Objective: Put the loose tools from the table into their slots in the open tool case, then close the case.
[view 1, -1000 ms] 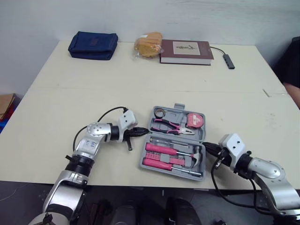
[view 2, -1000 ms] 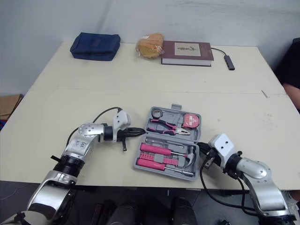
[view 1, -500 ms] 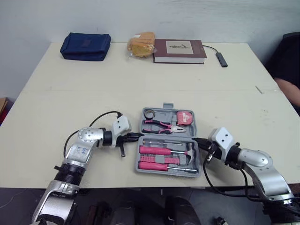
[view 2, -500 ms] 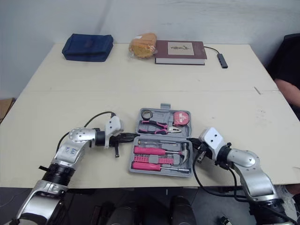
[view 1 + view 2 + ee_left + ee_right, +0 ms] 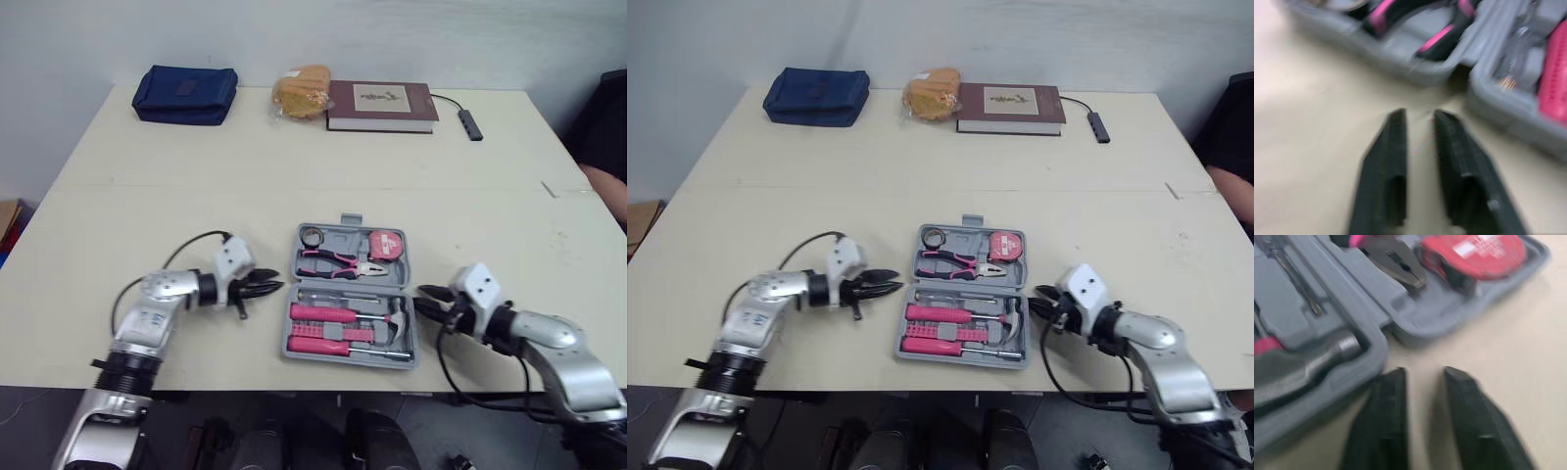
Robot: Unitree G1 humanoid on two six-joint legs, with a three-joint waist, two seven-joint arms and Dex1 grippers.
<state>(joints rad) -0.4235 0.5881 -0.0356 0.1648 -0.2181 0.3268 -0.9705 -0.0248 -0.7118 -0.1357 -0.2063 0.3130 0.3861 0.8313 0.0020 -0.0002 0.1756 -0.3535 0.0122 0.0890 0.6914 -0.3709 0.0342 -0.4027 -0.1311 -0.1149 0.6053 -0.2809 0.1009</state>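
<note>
The grey tool case [image 5: 343, 355] lies open near the table's front edge. Its far half holds pink-handled pliers [image 5: 343, 262] and a red tape measure [image 5: 385, 245]. Its near half holds pink screwdrivers [image 5: 323, 315] and a hammer [image 5: 397, 318]. My left gripper [image 5: 271, 282] rests on the table a short gap left of the case, pointing at it, open and empty [image 5: 1420, 117]. My right gripper [image 5: 423, 294] sits just off the case's right side, open with nothing between its fingers [image 5: 1422, 374]. The tape measure [image 5: 1474, 254] and hammer head [image 5: 1308, 362] appear close ahead of it.
At the table's far edge sit a blue pouch [image 5: 186, 95], a bagged bread roll [image 5: 302, 91], a maroon book [image 5: 380, 106] and a small cabled hub [image 5: 470, 122]. A person's arm [image 5: 609, 186] shows at the right edge. Bare tabletop surrounds the case.
My left gripper has drawn back leftward from the case's left edge, leaving a gap. The right gripper has eased slightly away from the right edge. The camera has also shifted.
</note>
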